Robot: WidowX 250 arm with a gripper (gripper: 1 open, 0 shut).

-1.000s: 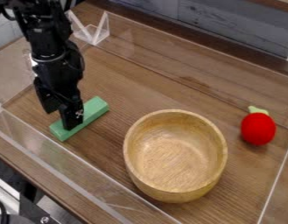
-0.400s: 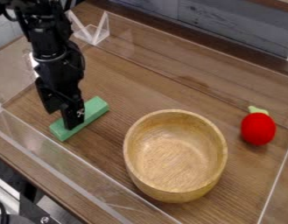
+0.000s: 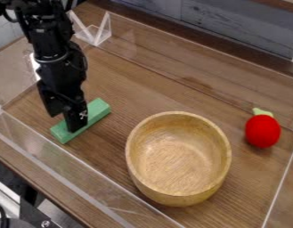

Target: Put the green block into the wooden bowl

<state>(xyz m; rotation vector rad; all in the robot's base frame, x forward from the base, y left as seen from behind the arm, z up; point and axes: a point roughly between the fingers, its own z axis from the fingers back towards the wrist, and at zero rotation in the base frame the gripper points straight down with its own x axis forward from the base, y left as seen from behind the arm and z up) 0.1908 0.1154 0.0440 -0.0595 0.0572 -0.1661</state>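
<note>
The green block [image 3: 89, 116] lies flat on the wooden table at the left, its long side running diagonally. My gripper [image 3: 61, 114] points straight down over the block's near-left half, fingers open and set on either side of it, low at the table. The black arm hides part of the block. To the right of the block, the wooden bowl [image 3: 178, 157] sits upright and holds nothing.
A red strawberry-like toy [image 3: 263, 130] rests at the far right. Clear plastic walls [image 3: 65, 165] fence the table along the front, left and back edges. Bare wood lies between the block and the bowl.
</note>
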